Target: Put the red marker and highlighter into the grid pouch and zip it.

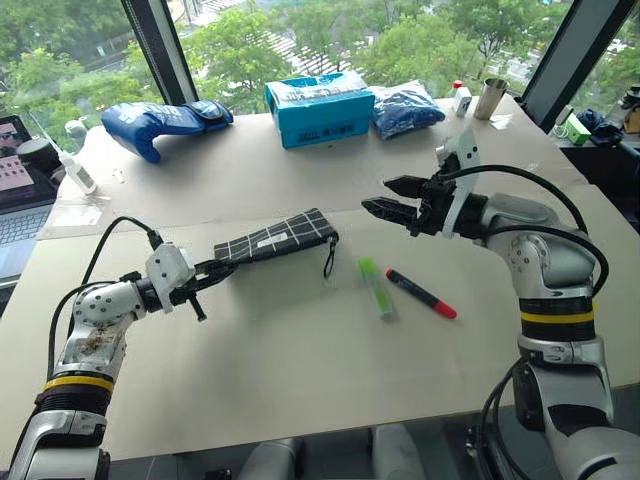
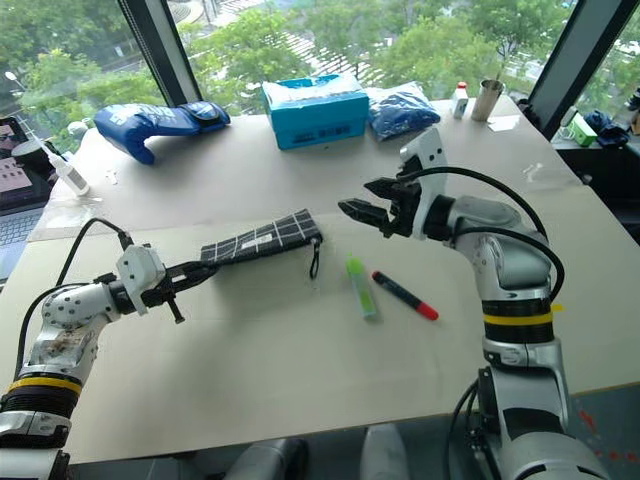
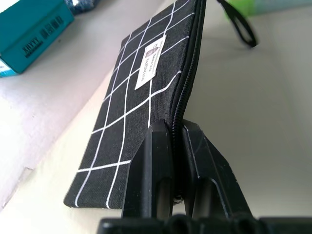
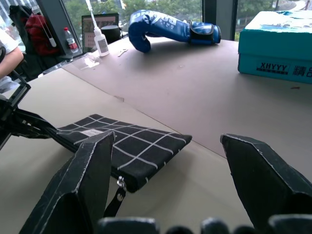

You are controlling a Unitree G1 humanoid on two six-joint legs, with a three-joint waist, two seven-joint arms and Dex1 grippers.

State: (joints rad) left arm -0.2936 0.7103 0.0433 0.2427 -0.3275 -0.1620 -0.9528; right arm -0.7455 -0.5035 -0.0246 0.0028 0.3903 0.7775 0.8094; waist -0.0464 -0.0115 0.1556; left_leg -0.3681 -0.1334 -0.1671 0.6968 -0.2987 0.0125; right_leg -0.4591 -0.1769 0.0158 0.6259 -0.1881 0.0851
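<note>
Black white-gridded pouch [image 1: 275, 238], pale green highlighter [image 1: 376, 288], black-and-red marker [image 1: 420, 293].

The grid pouch [image 3: 146, 97] label's print is too small to read; the fingers [image 3: 156, 170] cover none of it.

We take the grid pouch [image 1: 275, 237] as our landmark. Between it and the table's near edge the tabletop [image 1: 300, 370] lies bare, so a hand passes freely there. Just to its right, the highlighter [image 1: 376, 288] and red marker [image 1: 421, 293] lie in the way. Well behind it stand a blue boxing glove [image 1: 165, 124] and teal box [image 1: 320, 107].
</note>
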